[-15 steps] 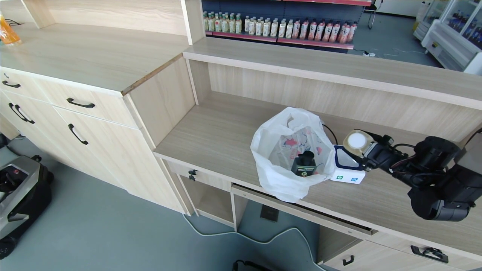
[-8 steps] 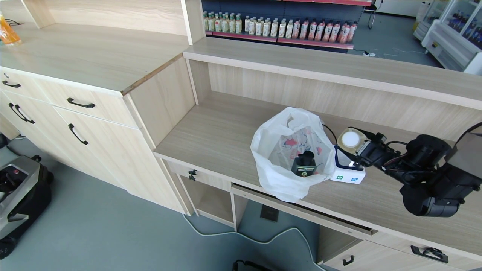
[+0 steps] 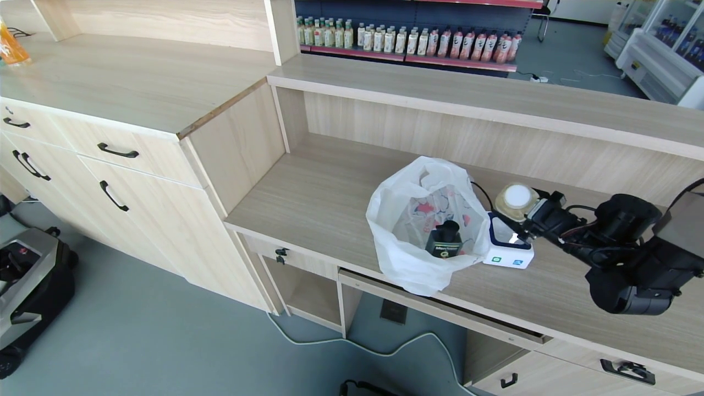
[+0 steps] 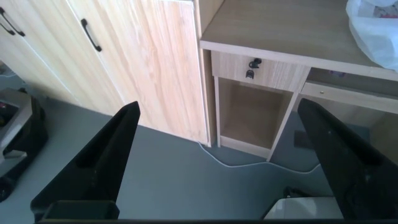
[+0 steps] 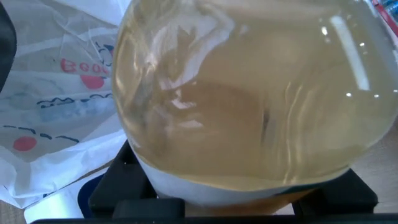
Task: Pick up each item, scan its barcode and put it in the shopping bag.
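The right gripper (image 3: pixel 534 213) is clamped on a round, clear plastic bottle (image 3: pixel 516 199) of pale yellow liquid with a white cap, just above the white-and-blue scanner box (image 3: pixel 509 248). Just beyond it gapes the white plastic shopping bag (image 3: pixel 404 247). The bottle looks rigid, slick and fairly heavy — best gripped firmly round its waist.

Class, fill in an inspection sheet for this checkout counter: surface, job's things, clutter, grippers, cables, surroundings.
Surface: pale wooden counter, intact.
Job's things: white shopping bag open, dark bottle inside; scanner beside it; white-lidded bottle in the right gripper, by the scanner.
Clutter: orange bottle on the higher counter.
Grippers: right gripper shut on the bottle; left gripper open, above the floor.
Cables: black cable behind the bag; pale cable on the floor.
Surroundings: drink shelf, coolers, drawers.
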Controlling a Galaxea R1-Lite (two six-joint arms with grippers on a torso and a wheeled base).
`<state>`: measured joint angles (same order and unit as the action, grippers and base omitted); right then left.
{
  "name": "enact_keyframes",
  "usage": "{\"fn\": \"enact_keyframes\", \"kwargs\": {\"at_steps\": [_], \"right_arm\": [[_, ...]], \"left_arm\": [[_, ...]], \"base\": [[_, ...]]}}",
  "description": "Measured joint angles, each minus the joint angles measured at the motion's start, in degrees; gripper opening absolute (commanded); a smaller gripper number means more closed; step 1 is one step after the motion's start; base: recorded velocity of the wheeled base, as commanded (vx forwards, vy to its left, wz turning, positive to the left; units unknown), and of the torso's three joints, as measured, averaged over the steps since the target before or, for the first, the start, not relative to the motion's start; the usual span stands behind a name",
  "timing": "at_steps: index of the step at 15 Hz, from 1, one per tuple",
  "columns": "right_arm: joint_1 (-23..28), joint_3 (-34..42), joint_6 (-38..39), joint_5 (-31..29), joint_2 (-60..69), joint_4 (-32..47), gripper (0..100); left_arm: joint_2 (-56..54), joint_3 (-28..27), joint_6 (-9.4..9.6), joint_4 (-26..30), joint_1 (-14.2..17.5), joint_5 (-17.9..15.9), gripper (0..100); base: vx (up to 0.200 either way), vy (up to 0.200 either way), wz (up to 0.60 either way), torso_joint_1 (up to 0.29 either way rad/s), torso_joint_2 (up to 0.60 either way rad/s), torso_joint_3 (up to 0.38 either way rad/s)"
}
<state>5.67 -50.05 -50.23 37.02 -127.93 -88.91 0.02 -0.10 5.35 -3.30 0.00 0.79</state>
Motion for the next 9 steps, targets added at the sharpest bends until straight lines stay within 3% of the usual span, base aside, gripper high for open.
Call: {"fn": "enact_keyframes", "kwargs": {"at_steps": [3, 5, 7, 9], "right_arm": [[2.4, 5.6, 9.0, -0.8, 12.1, 8.3, 0], [5.4, 9.2, 18.6, -5.7, 24.2, 18.9, 0], [8.2, 10.8, 34.8, -15.9, 38.3, 38.1, 0], [10.2, 9.6, 53.3, -24.7, 50.0, 63.0, 0]], "left_arm": [[0.0, 0.0, 0.0, 0.0, 0.0, 0.0, 100], [0.0, 0.0, 0.0, 0.0, 0.0, 0.0, 100], [0.0, 0.0, 0.0, 0.0, 0.0, 0.0, 100], [0.0, 0.0, 0.01, 0.0, 0.0, 0.0, 100]], "base": [[0.0, 0.0, 0.0, 0.0, 0.0, 0.0], [0.0, 0.0, 0.0, 0.0, 0.0, 0.0], [0.0, 0.0, 0.0, 0.0, 0.0, 0.0], [0.0, 0.0, 0.0, 0.0, 0.0, 0.0]]}}
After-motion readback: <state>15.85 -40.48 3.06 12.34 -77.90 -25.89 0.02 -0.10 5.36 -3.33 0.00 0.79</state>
